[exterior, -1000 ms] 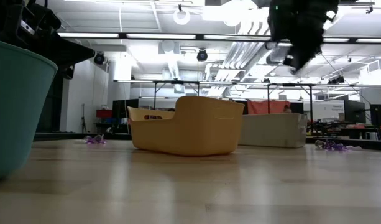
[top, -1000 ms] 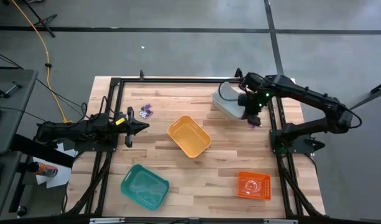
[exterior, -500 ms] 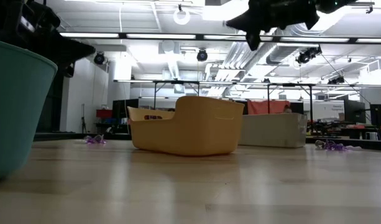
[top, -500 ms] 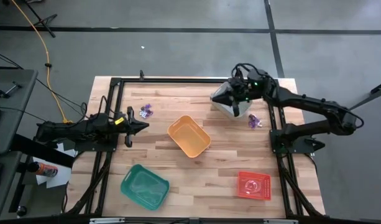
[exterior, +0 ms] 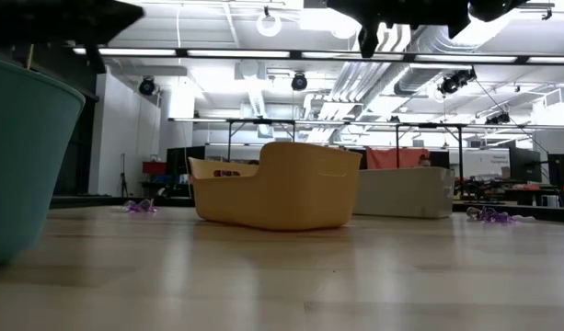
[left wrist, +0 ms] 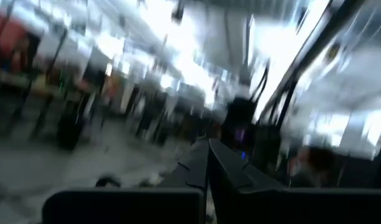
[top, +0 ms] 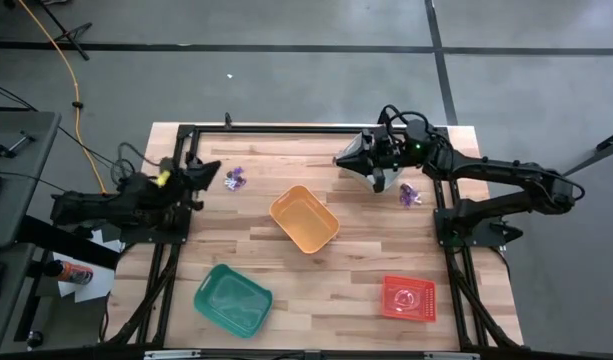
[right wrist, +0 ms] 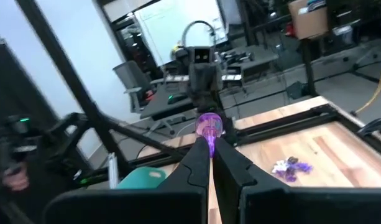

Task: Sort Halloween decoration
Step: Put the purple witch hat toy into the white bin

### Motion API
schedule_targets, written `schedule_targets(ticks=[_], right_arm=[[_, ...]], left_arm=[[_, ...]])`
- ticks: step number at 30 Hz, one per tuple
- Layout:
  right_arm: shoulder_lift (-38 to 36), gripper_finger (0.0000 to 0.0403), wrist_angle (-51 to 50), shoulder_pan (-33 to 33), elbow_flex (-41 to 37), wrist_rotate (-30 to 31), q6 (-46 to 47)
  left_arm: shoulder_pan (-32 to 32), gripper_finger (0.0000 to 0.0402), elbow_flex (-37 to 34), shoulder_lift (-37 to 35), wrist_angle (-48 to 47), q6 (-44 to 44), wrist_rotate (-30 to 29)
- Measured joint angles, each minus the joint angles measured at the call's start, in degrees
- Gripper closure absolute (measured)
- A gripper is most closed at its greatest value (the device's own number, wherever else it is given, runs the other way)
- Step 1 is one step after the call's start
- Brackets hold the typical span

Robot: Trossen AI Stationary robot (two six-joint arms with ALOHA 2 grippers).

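Note:
My right gripper [top: 339,160] hangs level over the table's far right part, pointing toward the left edge, shut on a tiny purple trinket [right wrist: 209,126]. More purple trinkets lie on the wood: one small heap [top: 410,194] on the near side of that arm and another heap [top: 235,178] at the far left. My left gripper [top: 210,167] is shut with nothing in it, raised at the table's left edge near that left heap. In the blurred left wrist view its fingers [left wrist: 196,165] lie together. My right gripper pinches the purple trinket's lower end [right wrist: 210,135] between its two fingertips. The fingers lie level and point toward the table's left. The trinket sticks out beyond the tips, lifted clear of the table.
A yellow-orange bin [top: 304,219] stands mid-table, a green bin [top: 232,299] at the near left and a red bin [top: 407,297] at the near right. A grey bin [exterior: 401,191] sits at the far right under my right arm. A black frame [top: 286,130] borders the table.
My right gripper has risen from the purple heap at the far right, swung from pointing down to level, and moved toward the table's left with a purple trinket lifted clear. My left gripper has risen and tipped upward at the table's left edge, staying shut.

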Motion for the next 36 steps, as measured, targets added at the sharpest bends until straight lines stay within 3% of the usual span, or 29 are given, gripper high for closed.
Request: schedule_targets(ticks=[4, 7, 13, 18, 30, 33, 36], right_arm=[[0.00, 0.0403, 0.76, 0.35, 0.14, 2.83, 0.01], [0.00, 0.0403, 1.68, 0.36, 0.16, 3.43, -1.90], [0.00, 0.0403, 2.31, 1.57, 0.16, 3.62, -7.63], [0.00, 0.0403, 1.92, 3.56, 0.16, 3.60, -12.80], [0.00, 0.0403, 1.75, 4.53, 0.17, 3.71, -12.96], [0.00, 0.0403, 0.89, 4.22, 0.40, 10.91, -6.94], [0.28, 0.0403, -11.84, 1.56, 4.85, 20.75, -6.02]], left_arm=[[1.11, 0.0401, 9.52, 15.57, -1.61, -0.39, 0.46], [2.55, 0.0401, 18.55, 26.37, -1.77, 4.46, 2.46], [3.28, 0.0401, 34.87, 38.93, -7.27, 13.07, 19.38], [3.10, 0.0401, 39.37, 42.16, -10.74, 13.15, 31.18], [3.28, 0.0401, 39.38, 43.84, -11.13, 11.21, 22.17], [3.28, 0.0401, 39.38, 43.84, -11.15, 11.22, 19.95], [3.28, 0.0401, 39.38, 43.84, -11.13, 11.21, 15.25]])
